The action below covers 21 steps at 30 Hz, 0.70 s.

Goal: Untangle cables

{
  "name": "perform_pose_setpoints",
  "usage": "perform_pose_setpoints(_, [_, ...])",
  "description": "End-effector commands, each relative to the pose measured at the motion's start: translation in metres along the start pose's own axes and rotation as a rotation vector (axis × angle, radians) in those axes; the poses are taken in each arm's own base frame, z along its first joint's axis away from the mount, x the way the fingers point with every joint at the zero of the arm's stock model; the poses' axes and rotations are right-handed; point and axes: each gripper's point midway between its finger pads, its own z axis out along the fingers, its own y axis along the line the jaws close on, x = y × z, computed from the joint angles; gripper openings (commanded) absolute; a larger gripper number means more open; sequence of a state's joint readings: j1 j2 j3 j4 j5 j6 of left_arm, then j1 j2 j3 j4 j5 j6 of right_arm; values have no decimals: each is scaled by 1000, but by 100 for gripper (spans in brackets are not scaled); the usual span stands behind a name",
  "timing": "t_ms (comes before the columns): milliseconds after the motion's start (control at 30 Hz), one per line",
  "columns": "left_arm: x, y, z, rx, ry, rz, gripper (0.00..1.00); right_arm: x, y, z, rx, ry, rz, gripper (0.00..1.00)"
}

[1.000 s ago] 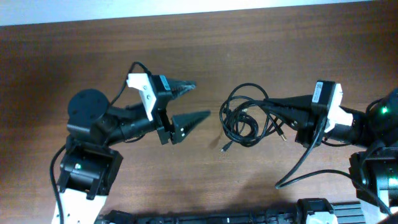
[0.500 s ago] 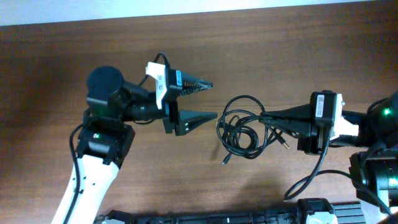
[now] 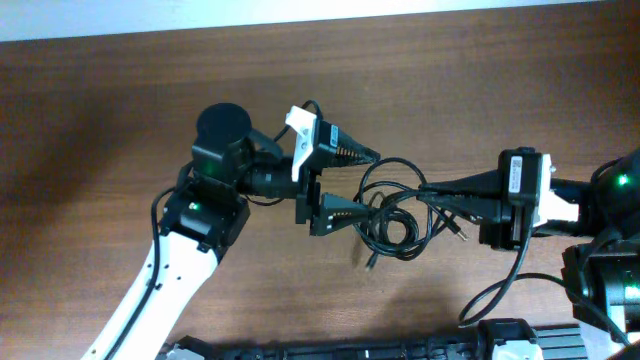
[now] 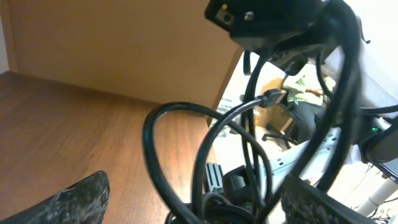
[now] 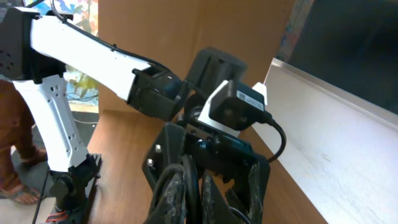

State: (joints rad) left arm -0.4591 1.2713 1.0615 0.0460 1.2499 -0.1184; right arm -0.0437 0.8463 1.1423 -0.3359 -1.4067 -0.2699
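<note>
Left pincer (image 3: 376, 181) now astride cables (image 3: 398, 160)

A dark brown wooden table (image 3: 100, 100) fills the overhead view — a pale strip (image 3: 300, 8) runs along its far edge. A tan board (image 4: 124, 43) stands behind it; beyond, an office chair (image 4: 278, 132) in bright light.

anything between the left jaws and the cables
Nothing visible stands between them. The left jaws are open and flank the left loops of the cables, and the left wrist view shows the loops right between them. The right jaws are shut on the opposite side of the bundle.
</note>
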Motion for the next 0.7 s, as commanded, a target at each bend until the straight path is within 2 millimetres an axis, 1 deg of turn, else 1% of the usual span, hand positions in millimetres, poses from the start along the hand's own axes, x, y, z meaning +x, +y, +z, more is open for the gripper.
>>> perform_pose_setpoints(0, [9,11,5,10,15,-39,64,-5,5,-1,-24,-9,-21,4])
perform_pose_setpoints(33, [11,14,6,10,18,-50,50,-5,5,-1,-23,-9,-21,4])
perform_pose_setpoints(67, [14,17,7,10,23,-63,26,-5,5,-1,-23,-9,-22,4])
perform_pose_setpoints(100, [17,20,8,8,27,-76,8,-5,5,-1,-23,-9,-22,4])
perform_pose_setpoints(133, [19,23,8,8,30,-85,0,-5,5,-1,-23,-9,-21,4])
perform_pose_setpoints(200, [22,29,9,-18,32,-97,0,-5,5,-1,-23,-9,-21,4])
perform_pose_setpoints(233, [23,37,8,-64,32,-107,0,-5,5,-1,-22,-9,-21,4])
perform_pose_setpoints(267, [25,49,7,-135,33,-126,0,-5,5,-1,-22,-8,-21,4])
perform_pose_setpoints(300, [28,74,1,-285,22,-207,0,-4,4,-1,-19,-8,-20,4])
perform_pose_setpoints(333, [30,87,-5,-369,10,-265,0,-4,4,-1,-17,-7,-18,4])
perform_pose_setpoints(433, [44,129,-35,-651,-57,-523,0,-4,4,-1,-17,-7,-14,4])
perform_pose_setpoints(467, [47,137,-44,-713,-86,-601,0,-4,3,-1,-14,-6,-2,4])
perform_pose_setpoints(533, [49,146,-55,-765,-146,-719,0,-3,-1,-1,13,1,28,4])
perform_pose_setpoints(667, [45,150,-63,-772,-217,-837,0,-3,-2,-1,19,2,29,4])
